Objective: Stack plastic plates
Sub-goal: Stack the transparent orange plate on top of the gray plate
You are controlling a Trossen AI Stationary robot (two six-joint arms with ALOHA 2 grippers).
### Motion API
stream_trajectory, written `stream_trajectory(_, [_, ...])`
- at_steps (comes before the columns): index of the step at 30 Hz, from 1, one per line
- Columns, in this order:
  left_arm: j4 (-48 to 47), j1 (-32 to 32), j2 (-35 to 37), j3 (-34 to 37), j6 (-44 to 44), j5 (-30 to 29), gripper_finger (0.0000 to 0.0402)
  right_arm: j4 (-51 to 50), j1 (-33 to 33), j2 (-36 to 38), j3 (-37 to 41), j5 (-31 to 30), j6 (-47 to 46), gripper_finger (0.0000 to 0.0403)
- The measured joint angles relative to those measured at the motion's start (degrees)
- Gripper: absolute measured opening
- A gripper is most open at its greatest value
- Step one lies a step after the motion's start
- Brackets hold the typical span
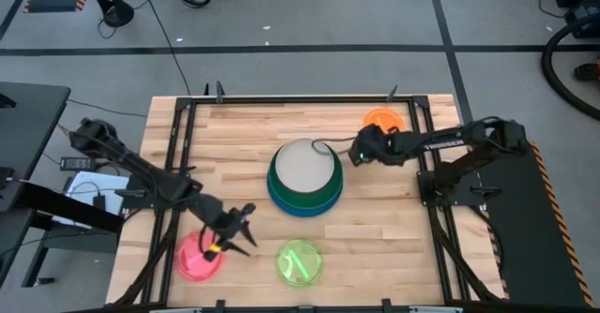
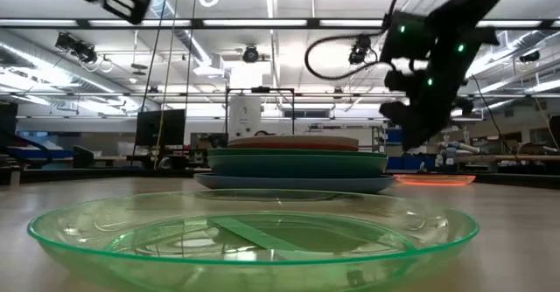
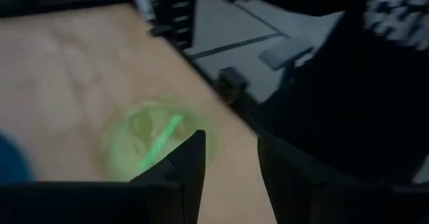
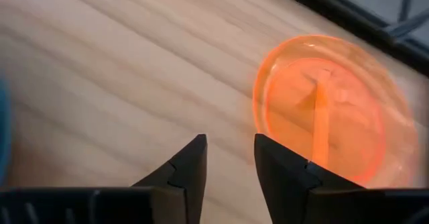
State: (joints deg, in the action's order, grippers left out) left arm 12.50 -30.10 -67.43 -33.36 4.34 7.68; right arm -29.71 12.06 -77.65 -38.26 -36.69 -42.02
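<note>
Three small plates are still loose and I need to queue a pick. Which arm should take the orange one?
Right. The right gripper hangs beside the stack with the orange plate just behind it, fingers open towards it. The left gripper sits far off, between the pink plate and lime plate.

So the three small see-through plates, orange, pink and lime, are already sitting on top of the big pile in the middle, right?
No. The high view shows the small translucent orange plate, pink plate and lime plate each lying apart on the wooden table; the central stack of larger plates has a cream plate on top.

One stack of plates, three small loose plates: orange, pink, lime
</note>
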Motion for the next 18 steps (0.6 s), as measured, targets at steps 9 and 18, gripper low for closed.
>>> stream_trajectory(9, [3.6,-4.2,0.1,0.0,-0.8,-0.5,0.0142,12.3,11.7,0.0,4.6,6.6,12.1,0.0134])
stream_trajectory(18, [3.6,-4.1,0.0,0.0,-0.9,-2.3,0.0142,22.9,12.6,-2.0,7.3,5.6,17.0,0.0133])
